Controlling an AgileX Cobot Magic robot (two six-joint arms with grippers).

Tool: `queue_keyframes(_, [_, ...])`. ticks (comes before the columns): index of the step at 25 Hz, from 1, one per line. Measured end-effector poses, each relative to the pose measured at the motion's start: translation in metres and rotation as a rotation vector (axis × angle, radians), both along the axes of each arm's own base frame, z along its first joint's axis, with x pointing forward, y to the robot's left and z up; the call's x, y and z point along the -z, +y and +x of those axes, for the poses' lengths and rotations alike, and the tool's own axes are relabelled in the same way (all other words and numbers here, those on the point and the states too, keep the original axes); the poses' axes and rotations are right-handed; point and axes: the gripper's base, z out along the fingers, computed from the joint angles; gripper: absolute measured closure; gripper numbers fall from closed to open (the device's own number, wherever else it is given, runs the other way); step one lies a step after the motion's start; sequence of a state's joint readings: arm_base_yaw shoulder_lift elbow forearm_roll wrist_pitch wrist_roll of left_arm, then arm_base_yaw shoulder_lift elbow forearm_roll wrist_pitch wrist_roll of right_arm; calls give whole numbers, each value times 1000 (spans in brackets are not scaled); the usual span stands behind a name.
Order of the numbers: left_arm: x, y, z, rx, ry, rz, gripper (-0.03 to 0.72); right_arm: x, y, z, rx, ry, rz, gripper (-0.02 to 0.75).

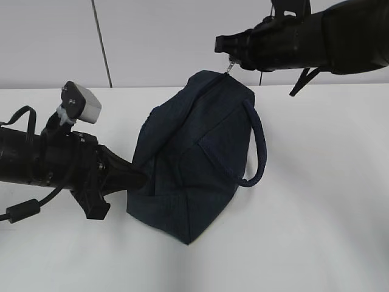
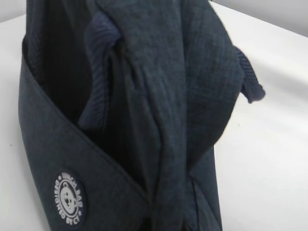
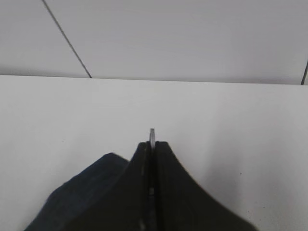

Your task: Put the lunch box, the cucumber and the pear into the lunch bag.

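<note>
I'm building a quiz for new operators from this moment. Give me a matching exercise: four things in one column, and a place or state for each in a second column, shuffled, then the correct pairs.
Things:
1. right gripper
2. left gripper
3. strap handle
4. round logo patch

Places or states:
A. low on a side panel of the lunch bag
B. pinched shut on the zipper pull at the bag's top
C. looping down the bag's side nearer the right arm
D. pinched shut on the fabric at the bag's left side, above the table

Pairs: 1-B, 2-D, 3-C, 4-A
</note>
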State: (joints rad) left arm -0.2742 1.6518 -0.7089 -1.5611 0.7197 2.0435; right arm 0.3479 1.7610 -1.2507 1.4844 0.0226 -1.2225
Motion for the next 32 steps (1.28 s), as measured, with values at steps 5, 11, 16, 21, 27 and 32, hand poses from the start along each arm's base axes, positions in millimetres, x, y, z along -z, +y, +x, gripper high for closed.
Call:
queue_keyframes(5, [0, 0, 0, -3, 1, 2, 674, 37, -30, 46, 28, 117, 162, 738])
queue_keyframes(11, [1, 1, 1, -26, 6, 14, 674, 101, -54, 67, 24, 270, 271, 738])
queue_keyframes(16, [2, 2, 2, -63, 48, 8, 671, 112, -55, 70, -28, 298, 330, 734])
queue_keyframes(21, [1, 3, -1, -91, 102, 16, 490, 84, -56, 68, -132, 216, 332, 442])
queue_keyframes(27, [-19, 11, -13, -103, 96, 68, 287, 5, -56, 46, -271, -4, 216, 173])
queue_keyframes(32, [-50, 24, -32, -158, 75, 144, 285, -50, -53, 3, -429, -3, 69, 210])
